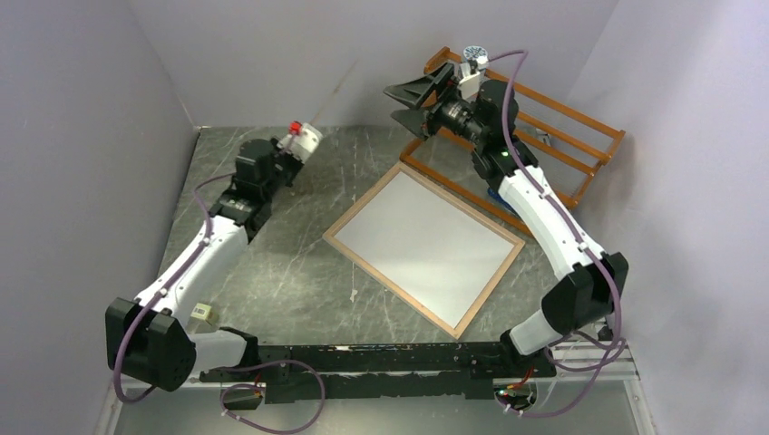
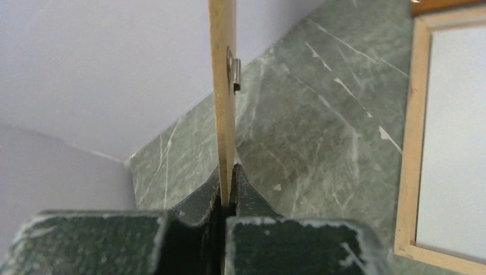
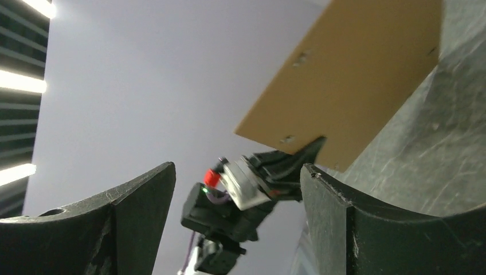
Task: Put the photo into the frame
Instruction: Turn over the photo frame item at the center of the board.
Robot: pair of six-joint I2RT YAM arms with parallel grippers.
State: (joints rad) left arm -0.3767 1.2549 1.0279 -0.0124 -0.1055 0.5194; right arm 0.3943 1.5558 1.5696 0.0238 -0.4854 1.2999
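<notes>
The frame [image 1: 392, 285] lies flat with its wood rim up, to the right of my left tool [image 2: 227, 192] and below and nearer than my right tool [image 3: 238, 177]. It sits turned on the diagonal. Its long axis runs from the gap between my two tools toward my right arm's base. A white sheet [image 1: 426, 243] fills its opening. I cannot tell whether that is the photo's plain back.

My left tool is clenched on the bottom edge of a thin brown backing panel [image 2: 222, 86]. The panel rises edge-on straight out of the fingers, with a small metal clip [image 2: 233, 71] on its side. My right tool is released, its jaws spread wide with nothing between them. It is raised and faces across toward the panel's broad face.

The surface [image 1: 272, 263] is dark green marble with pale veins, closed in by plain lilac-grey walls. An orange wooden rack [image 1: 562, 136] lies just behind and beside my right tool, and its near rail touches the frame's far corner. Nothing lies on the frame.
</notes>
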